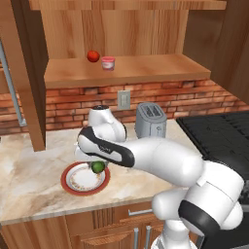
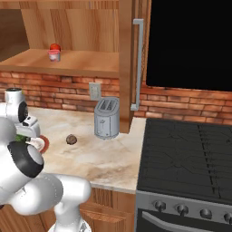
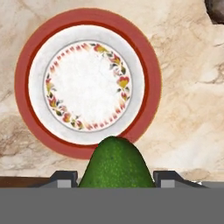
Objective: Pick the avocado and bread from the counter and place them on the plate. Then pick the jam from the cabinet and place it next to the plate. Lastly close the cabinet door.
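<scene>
My gripper (image 3: pixel 116 178) is shut on the dark-green avocado (image 3: pixel 116 164), which hangs just above the near rim of the red-rimmed plate (image 3: pixel 22 83). From the left base view the avocado (image 1: pixel 98 167) is over the right part of the plate (image 1: pixel 68 187). The brown bread (image 2: pixel 71 139) lies on the counter (image 2: pixel 90 156) right of the plate, and shows at a corner of the hand view as bread (image 3: pixel 215 11). The jam (image 1: pixel 108 62) stands on the shelf of the open cabinet (image 1: pixel 126 70). An open cabinet door (image 2: pixel 126 59) hangs at the right.
A red round fruit (image 1: pixel 93 56) sits beside the jam. A silver toaster (image 1: pixel 150 120) stands at the back of the counter against the brick wall. A black stove (image 2: pixel 190 154) lies to the right. Another open door (image 1: pixel 26 78) hangs on the left.
</scene>
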Controlling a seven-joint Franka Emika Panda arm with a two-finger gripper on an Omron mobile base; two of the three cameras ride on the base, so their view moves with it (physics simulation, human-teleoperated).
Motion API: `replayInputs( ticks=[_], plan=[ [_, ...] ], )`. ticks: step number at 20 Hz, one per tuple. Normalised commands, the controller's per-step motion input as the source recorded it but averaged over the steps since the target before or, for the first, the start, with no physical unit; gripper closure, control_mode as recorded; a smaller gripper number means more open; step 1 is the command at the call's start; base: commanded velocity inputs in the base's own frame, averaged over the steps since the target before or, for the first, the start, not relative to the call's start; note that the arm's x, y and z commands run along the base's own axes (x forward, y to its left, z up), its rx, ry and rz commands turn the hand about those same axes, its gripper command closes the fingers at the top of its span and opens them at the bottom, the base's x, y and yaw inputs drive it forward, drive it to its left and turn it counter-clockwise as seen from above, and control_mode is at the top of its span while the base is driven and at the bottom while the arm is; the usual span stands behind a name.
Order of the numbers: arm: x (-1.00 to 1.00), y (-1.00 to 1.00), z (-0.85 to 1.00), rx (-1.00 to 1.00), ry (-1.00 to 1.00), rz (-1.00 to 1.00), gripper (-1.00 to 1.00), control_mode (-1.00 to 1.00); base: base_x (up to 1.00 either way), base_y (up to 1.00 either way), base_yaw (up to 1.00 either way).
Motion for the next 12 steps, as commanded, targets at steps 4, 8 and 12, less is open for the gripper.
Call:
replayInputs(
  ticks=[4,8,12],
  plan=[
    [0.04,0.58,0.00,-0.06,-0.02,0.00,1.00,-1.00,0.00,0.00,0.00],
    [0.16,0.13,-0.04,-0.01,-0.01,0.00,1.00,-1.00,0.00,0.00,0.00],
    [0.19,0.00,-0.14,0.00,0.00,0.00,1.00,-1.00,0.00,0.00,0.00]
  ],
)
